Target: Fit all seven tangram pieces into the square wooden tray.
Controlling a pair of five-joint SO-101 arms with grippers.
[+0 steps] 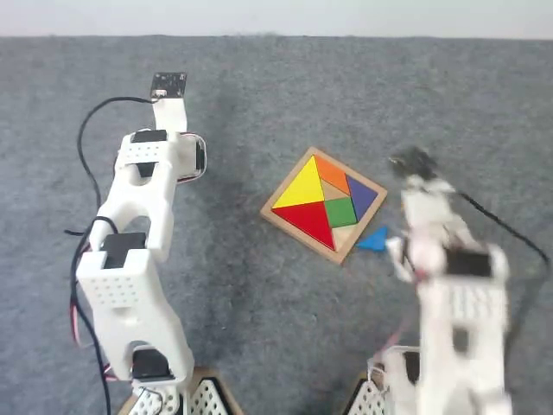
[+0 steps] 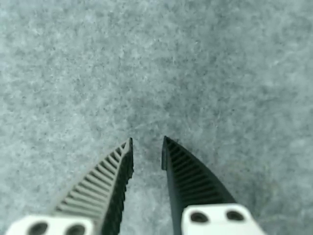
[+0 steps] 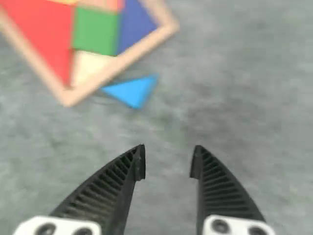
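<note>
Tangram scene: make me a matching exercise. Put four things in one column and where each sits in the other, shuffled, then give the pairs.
1 blue triangle
2 green square
3 red triangle
4 left gripper

A over bare carpet, away from the tray
B in the tray, beside the dark blue piece
C on the carpet just outside the tray
D in the tray, edge to edge with the yellow triangle

Pairs: 1-C; 2-B; 3-D; 4-A

Left pincer (image 2: 147, 140) narrowly parted, right pincer (image 3: 167, 148) wider.
</note>
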